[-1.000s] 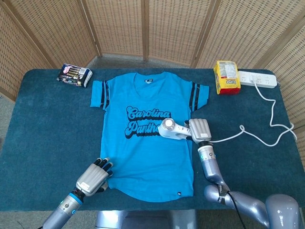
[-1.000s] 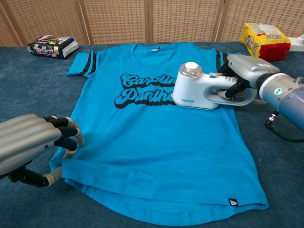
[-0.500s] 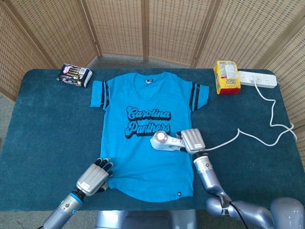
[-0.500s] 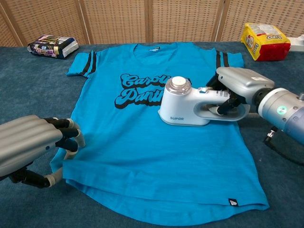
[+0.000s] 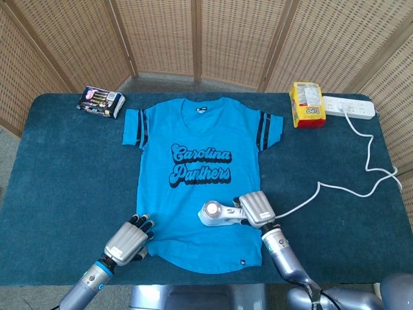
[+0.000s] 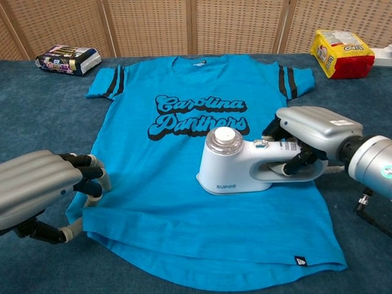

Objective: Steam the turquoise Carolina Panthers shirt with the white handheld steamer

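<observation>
Blue table [image 5: 58, 161], right hand [image 6: 312, 131] gripping steamer [image 6: 236, 165] on shirt [image 5: 193, 187]

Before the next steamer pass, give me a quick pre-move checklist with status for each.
1. Right robot hand grips the steamer by its handle: ok.
2. Steamer sits over the shirt, below the printed lettering: ok.
3. Left robot hand rests at the shirt's lower left hem: ok; whether it presses hard enough to pin the fabric: cannot tell.
4. Cord runs loose across the table toward the power strip, no snag visible: ok.
5. Steam output on: cannot tell, no vapour visible.
6. Yellow packet and dark packet lie off the shirt, out of the path: ok.
</observation>
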Tool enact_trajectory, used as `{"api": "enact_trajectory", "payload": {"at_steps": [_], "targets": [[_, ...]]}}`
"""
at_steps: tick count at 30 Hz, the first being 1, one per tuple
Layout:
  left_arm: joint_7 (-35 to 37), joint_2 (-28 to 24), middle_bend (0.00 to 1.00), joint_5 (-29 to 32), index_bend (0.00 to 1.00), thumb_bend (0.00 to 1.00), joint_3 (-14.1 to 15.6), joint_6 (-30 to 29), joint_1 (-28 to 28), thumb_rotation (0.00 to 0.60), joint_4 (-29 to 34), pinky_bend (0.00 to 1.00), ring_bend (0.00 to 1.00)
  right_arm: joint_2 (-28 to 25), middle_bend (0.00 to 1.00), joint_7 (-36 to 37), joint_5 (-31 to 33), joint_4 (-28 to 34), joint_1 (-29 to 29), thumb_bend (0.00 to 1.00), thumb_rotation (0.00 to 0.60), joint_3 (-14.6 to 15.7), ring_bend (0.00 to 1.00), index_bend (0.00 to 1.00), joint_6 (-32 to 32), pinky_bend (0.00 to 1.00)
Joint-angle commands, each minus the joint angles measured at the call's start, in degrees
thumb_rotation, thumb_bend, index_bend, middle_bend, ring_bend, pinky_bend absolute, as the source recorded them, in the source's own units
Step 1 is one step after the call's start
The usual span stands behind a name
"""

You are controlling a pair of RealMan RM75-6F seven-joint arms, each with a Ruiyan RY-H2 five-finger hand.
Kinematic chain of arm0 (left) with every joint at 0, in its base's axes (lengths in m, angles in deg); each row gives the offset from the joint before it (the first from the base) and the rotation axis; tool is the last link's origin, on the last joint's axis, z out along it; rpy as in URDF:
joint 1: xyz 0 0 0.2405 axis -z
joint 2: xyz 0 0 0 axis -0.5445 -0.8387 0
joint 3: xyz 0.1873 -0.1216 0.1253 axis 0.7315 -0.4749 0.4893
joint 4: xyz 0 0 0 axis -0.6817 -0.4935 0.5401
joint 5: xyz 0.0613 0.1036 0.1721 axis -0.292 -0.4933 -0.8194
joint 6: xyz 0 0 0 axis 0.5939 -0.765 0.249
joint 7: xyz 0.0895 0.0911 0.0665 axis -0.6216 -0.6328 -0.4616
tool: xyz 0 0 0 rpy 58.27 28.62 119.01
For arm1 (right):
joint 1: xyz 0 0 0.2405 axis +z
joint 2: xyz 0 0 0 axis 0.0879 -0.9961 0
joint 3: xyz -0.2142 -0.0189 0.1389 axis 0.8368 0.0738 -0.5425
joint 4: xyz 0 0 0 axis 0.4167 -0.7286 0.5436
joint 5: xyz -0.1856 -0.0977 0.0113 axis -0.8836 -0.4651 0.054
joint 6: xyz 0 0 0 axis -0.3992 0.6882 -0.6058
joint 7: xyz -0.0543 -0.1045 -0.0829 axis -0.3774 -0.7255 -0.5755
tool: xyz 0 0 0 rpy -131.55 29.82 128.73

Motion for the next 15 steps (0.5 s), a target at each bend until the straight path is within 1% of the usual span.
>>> {"api": "enact_trajectory", "payload": {"at_steps": [1, 11, 12, 15], "targets": [[0.0, 0.0, 0.29, -0.1, 0.59, 0.49, 0.0, -0.1, 0.0, 0.39, 0.1, 0.25, 0.16, -0.3, 0.71, 0.2, 0.2, -0.2, -0.2, 0.3, 0.6, -0.5, 0.75, 0.69, 0.3, 0.67], [-0.3, -0.2, 0.29, -0.3, 0.59, 0.49, 0.1, -0.4, -0.2, 0.385, 0.2, 0.25, 0.16, -2.1, 0.71, 2.2, 1.3, -2.9, -0.6, 0.3, 0.6, -3.0, 0.74, 0.69, 0.9, 0.67], [-0.3, -0.2, 0.29, -0.3, 0.59, 0.49, 0.1, -0.4, -0.2, 0.387, 0.2, 0.25, 0.16, -2.8, 0.71, 2.8, 1.9, -3.7, -0.8, 0.3, 0.6, -4.0, 0.74, 0.69, 1.4, 0.67], [-0.2, -0.3, 0.29, -0.2, 0.59, 0.49, 0.1, -0.4, -0.2, 0.387, 0.2, 0.25, 0.16, -4.4, 0.71, 4.8, 2.5, -4.2, -1.2, 0.3, 0.6, -5.5, 0.75, 0.69, 1.7, 0.67]]}}
